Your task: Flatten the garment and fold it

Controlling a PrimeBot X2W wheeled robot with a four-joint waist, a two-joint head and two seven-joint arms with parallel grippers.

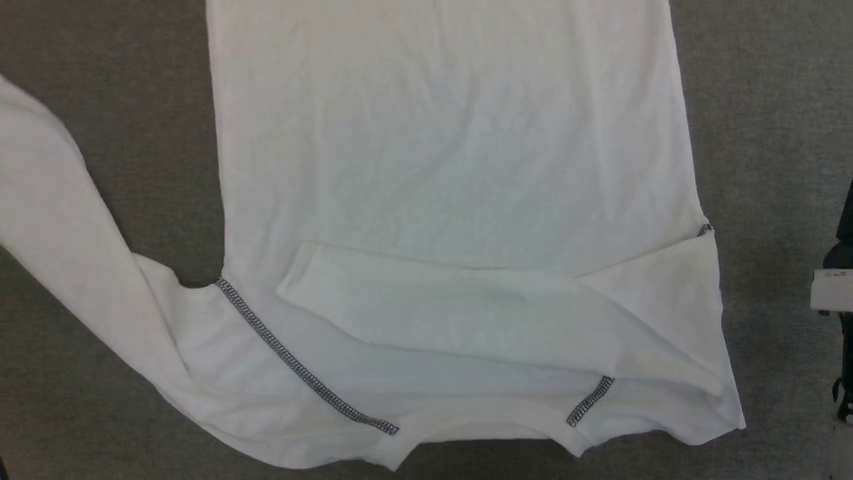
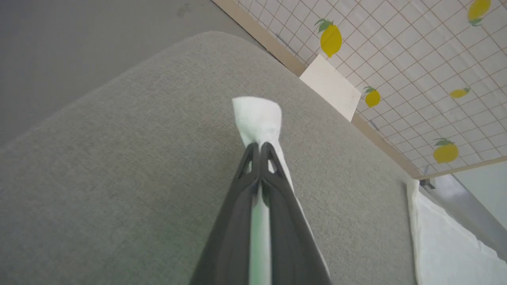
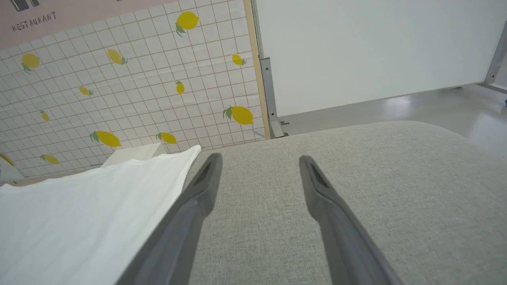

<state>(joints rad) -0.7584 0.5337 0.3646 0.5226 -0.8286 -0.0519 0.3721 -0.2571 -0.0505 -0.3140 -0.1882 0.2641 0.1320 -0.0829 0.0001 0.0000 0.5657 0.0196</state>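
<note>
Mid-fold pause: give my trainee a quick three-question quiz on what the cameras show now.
1. True or false: the left gripper is shut on part of the garment.
2. The right gripper has its jaws: A) shut on cloth; B) open above bare table; C) gripping the collar.
3. Fill in: the sleeve folded across the garment's body comes from the robot's ___ side.
Key: 1 true; 2 B; 3 right.

Head above garment (image 1: 440, 133) — wrists low

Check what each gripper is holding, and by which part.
Left gripper is shut on the garment, pinching a narrow end of it, likely the sleeve cuff. Right gripper is open, holding nothing.
</note>
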